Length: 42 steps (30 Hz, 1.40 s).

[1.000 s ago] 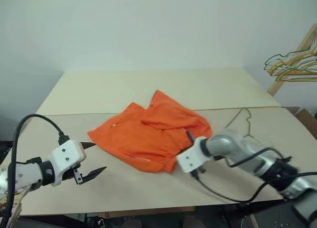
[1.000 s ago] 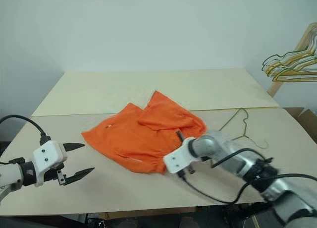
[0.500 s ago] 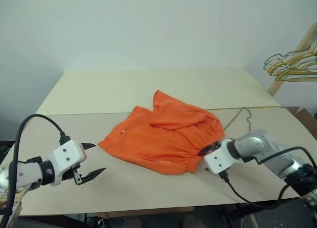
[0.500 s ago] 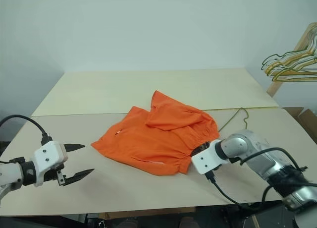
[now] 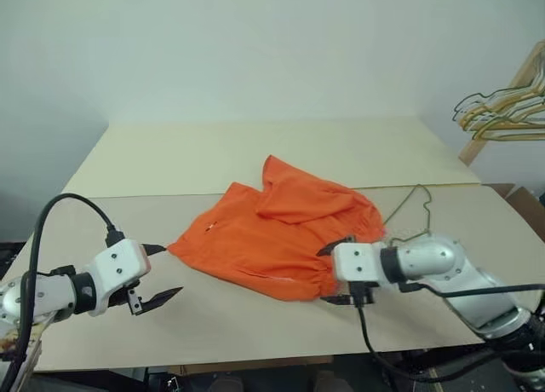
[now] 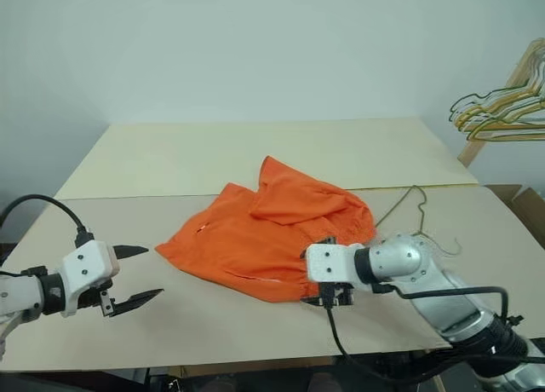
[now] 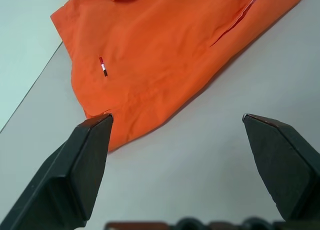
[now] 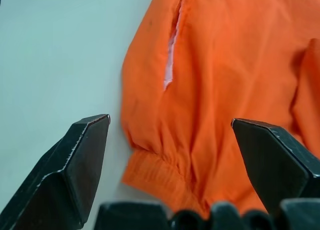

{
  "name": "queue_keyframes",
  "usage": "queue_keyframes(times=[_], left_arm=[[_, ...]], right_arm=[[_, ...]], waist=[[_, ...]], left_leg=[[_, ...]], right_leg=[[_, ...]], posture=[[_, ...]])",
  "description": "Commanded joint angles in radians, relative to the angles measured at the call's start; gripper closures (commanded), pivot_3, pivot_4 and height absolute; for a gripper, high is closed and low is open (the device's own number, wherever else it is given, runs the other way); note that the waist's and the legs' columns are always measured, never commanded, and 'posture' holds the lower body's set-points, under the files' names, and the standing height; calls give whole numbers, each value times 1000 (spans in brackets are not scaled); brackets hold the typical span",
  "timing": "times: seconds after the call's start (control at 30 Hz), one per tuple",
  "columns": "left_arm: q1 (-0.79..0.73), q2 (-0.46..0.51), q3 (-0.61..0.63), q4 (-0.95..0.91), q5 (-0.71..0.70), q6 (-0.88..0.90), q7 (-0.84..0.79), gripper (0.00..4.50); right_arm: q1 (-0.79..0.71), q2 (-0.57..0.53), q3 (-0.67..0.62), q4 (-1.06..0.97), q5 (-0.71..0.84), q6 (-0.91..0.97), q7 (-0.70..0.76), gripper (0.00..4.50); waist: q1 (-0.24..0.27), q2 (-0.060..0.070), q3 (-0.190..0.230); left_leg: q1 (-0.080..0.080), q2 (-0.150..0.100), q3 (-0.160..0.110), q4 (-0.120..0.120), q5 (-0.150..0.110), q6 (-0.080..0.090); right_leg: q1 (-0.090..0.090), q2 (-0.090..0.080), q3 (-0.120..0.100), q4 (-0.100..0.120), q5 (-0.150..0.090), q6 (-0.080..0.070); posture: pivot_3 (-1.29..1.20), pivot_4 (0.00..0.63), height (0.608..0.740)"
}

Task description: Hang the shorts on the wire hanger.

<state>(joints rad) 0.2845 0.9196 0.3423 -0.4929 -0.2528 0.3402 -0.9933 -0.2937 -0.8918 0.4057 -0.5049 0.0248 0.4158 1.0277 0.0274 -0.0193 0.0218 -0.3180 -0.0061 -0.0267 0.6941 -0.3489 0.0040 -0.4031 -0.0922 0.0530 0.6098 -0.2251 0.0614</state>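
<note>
Both pincers, the left pincer (image 5: 162, 273) and right pincer (image 5: 335, 273), gape empty beside the orange shorts (image 5: 277, 236) lying crumpled mid-surface (image 5: 255, 158), wire hanger (image 5: 415, 206) just beyond them.

No text, label, brand, number or sign can be read anywhere; the shorts (image 7: 165, 50) carry only a tiny red-and-white tab (image 7: 103, 67), too small to show any lettering.
</note>
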Motion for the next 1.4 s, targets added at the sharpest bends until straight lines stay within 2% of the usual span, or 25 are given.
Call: queue_keyframes(times=[0.03,0.1,0.2,0.37,0.4,0.57,0.6,0.9,1.13,1.4], left_arm=[[-32,13,-10,7,8,-28,1,0],[-39,11,-20,15,14,-35,4,0],[-55,5,-35,30,20,-45,8,0],[-65,-4,-47,46,25,-59,17,0],[-64,-5,-48,49,26,-63,17,0],[-79,-17,-66,109,29,-100,16,0],[-85,-9,-77,138,44,-124,8,0],[-283,7,-215,473,51,-339,-182,0],[-449,-16,-356,690,98,-481,-307,0],[-584,-87,-462,884,203,-597,-281,0]], right_arm=[[9,5,48,-22,-107,5,-36,11],[12,15,68,-13,-144,26,-46,11],[16,23,98,9,-197,25,-46,567],[23,23,125,25,-262,11,-36,2399],[24,21,132,30,-277,8,-37,2621],[30,19,129,47,-309,-7,-22,4355],[32,9,124,49,-310,-26,-14,4471],[80,-117,40,103,-247,-313,68,4471],[107,-96,7,98,-253,-311,58,4471],[127,-58,-10,69,-274,-268,44,4471]], waist=[[-1,0,0],[-4,0,0],[-10,0,0],[-16,0,0],[-16,0,0],[-16,0,0],[-15,0,0],[-4,-1,-1],[-15,-1,-2],[-20,-1,-2]], left_leg=[[0,0,0,0,0,0],[0,0,0,0,0,0],[0,0,0,0,0,0],[0,0,0,0,0,0],[0,0,0,0,0,0],[1,0,0,0,0,0],[1,0,0,0,0,0],[1,0,0,0,0,0],[1,0,0,1,0,0],[1,0,0,2,0,0]], right_leg=[[0,0,0,0,0,0],[0,0,0,0,0,0],[0,0,0,0,0,0],[0,0,0,0,0,0],[0,0,0,0,0,0],[1,0,0,0,0,0],[1,1,0,0,0,0],[1,0,-2,0,0,0],[1,0,-2,0,0,0],[2,1,-2,1,0,0]], posture=[[42,0,740],[35,0,740],[36,0,740],[35,0,740],[36,0,740],[51,0,740],[56,0,740],[57,0,740],[23,0,740],[-8,0,740]])
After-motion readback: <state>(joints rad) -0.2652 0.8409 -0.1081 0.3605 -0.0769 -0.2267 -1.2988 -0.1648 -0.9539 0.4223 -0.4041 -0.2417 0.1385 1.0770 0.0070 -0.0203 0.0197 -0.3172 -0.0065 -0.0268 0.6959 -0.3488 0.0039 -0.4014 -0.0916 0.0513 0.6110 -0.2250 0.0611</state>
